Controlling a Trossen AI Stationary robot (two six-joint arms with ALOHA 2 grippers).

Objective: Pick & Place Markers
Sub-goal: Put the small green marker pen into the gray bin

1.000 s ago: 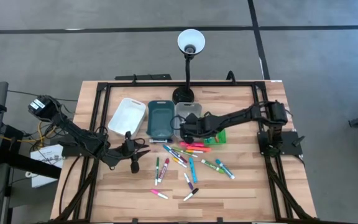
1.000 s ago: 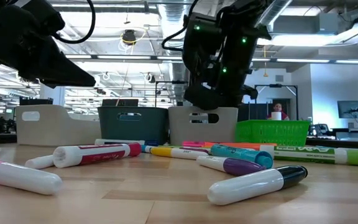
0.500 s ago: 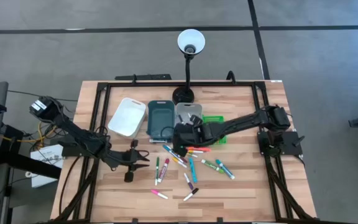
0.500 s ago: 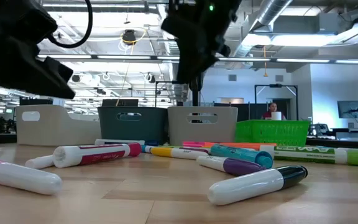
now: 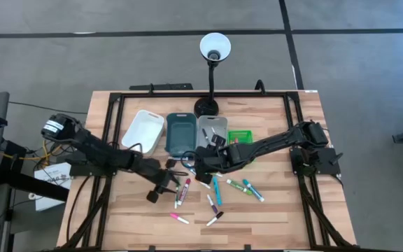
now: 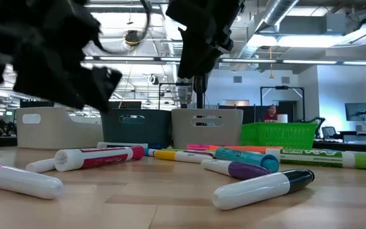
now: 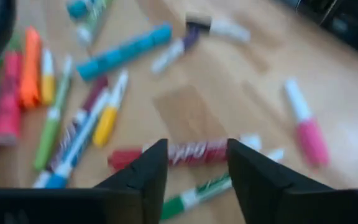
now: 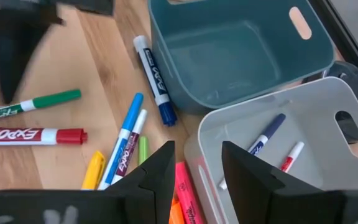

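Mostly the markers [image 5: 212, 183] lie loose on the tabletop [image 5: 278, 210], scattered just in front of the grey tray [image 8: 272, 149], with two already inside that tray (a blue-capped and a red-capped one, seen from the right wrist). The left gripper [image 7: 191, 163] hangs over the edge of the scatter farthest from the green basket [image 5: 241, 136], its fingers apart and empty, straddling a red marker [image 7: 185, 153] that lies crosswise below them. The right gripper [image 8: 196, 163] hovers at the grey tray's front wall, beside the teal tray [image 8: 241, 46], fingers apart and holding nothing. Each pen looks light, stiff and smooth-barrelled, so I judge it prone to roll or slip. The safest hold is across the middle of the barrel, fingers square to its length, pinched gently.
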